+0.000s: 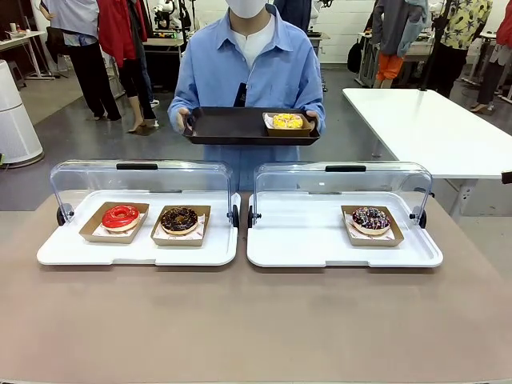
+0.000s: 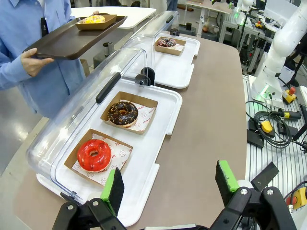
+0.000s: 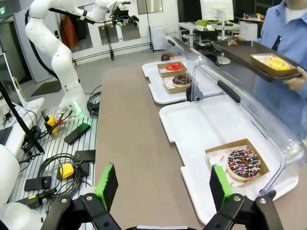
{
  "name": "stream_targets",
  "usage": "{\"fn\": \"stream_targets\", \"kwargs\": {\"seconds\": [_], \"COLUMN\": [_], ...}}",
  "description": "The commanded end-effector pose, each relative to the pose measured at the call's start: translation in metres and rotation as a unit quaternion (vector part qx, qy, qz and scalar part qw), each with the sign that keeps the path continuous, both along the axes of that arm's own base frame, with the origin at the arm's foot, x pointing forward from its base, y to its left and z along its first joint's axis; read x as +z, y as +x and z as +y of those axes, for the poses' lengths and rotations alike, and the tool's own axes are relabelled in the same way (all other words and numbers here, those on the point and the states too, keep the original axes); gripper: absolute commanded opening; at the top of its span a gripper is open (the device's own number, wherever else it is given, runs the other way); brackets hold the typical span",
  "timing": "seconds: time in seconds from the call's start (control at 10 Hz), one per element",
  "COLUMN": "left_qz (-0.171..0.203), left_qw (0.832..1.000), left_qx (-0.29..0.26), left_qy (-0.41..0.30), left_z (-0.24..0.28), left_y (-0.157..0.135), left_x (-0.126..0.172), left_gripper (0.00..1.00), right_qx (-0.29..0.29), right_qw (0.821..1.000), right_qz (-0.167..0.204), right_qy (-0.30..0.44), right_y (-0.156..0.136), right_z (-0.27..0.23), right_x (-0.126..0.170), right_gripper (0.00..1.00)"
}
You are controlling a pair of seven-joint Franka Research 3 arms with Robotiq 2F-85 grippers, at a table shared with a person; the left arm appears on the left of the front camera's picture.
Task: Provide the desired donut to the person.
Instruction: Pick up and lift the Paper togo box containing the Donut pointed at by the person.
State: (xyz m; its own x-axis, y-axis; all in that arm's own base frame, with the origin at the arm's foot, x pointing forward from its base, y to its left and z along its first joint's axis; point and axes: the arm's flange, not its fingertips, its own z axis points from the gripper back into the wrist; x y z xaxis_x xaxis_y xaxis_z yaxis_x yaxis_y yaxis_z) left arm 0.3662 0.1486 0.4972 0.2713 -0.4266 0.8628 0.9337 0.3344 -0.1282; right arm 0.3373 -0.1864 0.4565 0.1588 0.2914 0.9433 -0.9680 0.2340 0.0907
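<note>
Beyond the worktop [image 1: 256, 320], upper centre, the person [image 1: 248, 64] holds a serving tray [image 1: 224, 126] bearing a yellow donut [image 1: 288, 121]. The display cases [image 1: 136, 252] below hold a red donut [image 1: 120, 216], a chocolate donut [image 1: 179, 218] and a sprinkled donut [image 1: 370, 218]. Our left hand [image 2: 170, 176] and right hand [image 3: 163, 176] gape empty: we await a clear choice, then lift level.

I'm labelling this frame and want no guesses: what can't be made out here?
Yellow donut: front view, lower part hidden by its box wall.
Person: front view, fingers hidden under the tray.
Liner print: left wrist view, too small to read.
Chocolate donut: right wrist view, too far for topping detail.
</note>
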Motion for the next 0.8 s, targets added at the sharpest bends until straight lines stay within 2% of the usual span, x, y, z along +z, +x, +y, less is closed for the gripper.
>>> {"fn": "stream_targets", "kwargs": {"seconds": [0.0, 0.7], "left_qz": [-0.011, -0.011], "left_qw": [1.0, 1.0], "left_qx": [-0.001, -0.001], "left_qy": [-0.01, -0.01], "left_z": [0.0006, 0.0006], "left_y": [0.0004, 0.0004], "left_x": [0.0007, 0.0007], "left_gripper": [1.0, 1.0], "right_qx": [0.006, 0.006], "right_qw": [1.0, 1.0], "right_qz": [-0.009, -0.009], "right_qy": [0.003, 0.003], "right_y": [-0.0021, -0.0021], "right_z": [-0.0016, -0.0016], "right_x": [-0.0008, -0.0008], "right_gripper": [1.0, 1.0]}}
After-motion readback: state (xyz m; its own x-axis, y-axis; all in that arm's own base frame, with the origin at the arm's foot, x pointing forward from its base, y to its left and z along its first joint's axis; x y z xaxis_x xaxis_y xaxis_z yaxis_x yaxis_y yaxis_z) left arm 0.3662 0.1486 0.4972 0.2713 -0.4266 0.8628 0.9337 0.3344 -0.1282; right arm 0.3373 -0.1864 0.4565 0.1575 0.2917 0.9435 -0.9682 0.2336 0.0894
